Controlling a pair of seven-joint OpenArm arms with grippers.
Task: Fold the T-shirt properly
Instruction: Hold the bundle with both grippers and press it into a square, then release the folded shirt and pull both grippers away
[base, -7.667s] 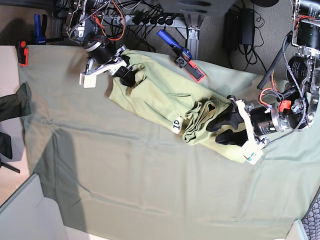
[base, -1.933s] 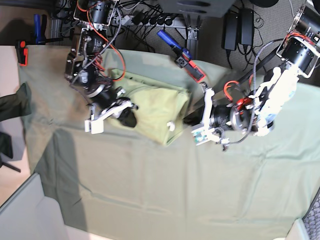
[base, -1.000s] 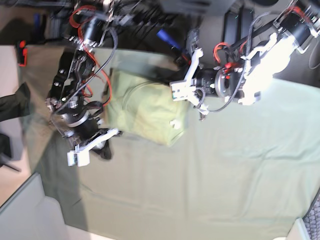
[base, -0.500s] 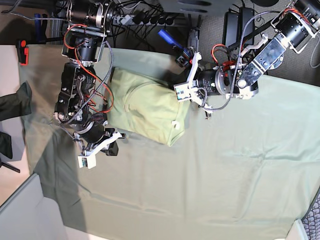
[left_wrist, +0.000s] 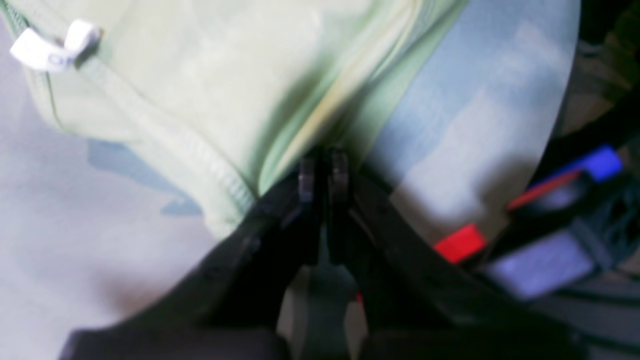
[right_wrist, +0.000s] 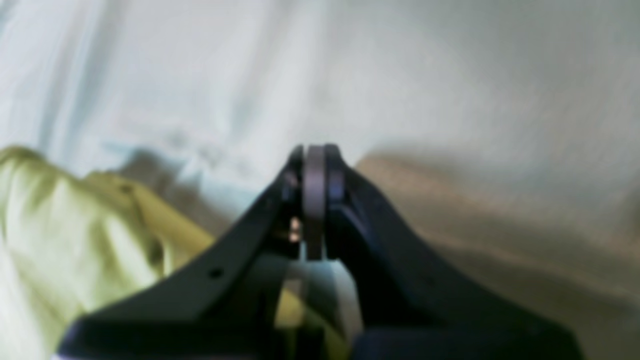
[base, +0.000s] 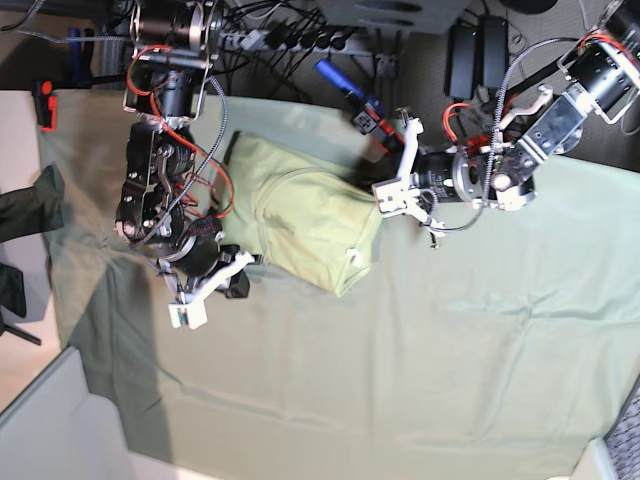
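Observation:
The pale yellow-green T-shirt (base: 300, 215) lies folded into a compact block on the dull green table cloth (base: 420, 370), its white label (base: 352, 258) at the near right corner. My left gripper (base: 378, 198) is shut, its tips at the shirt's right edge. In the left wrist view the closed black fingers (left_wrist: 309, 180) touch a fold of the T-shirt (left_wrist: 200, 75) well away from the label (left_wrist: 47, 45). My right gripper (base: 240, 283) is shut and sits by the shirt's near left corner. The blurred right wrist view has the gripper (right_wrist: 315, 160) over bare cloth and the T-shirt (right_wrist: 60, 225) at lower left.
Blue and red clamps (base: 365, 112) hold the cloth at the table's far edge, close behind my left gripper, and another red clamp (base: 44, 105) sits at the far left corner. Cables and a power strip run behind the table. A grey bin wall (base: 60, 420) stands at the near left.
My left gripper has slid a little right along the shirt's far right edge. My right gripper has moved a long way toward the near side, nearer the shirt's near left corner. The shirt stays folded.

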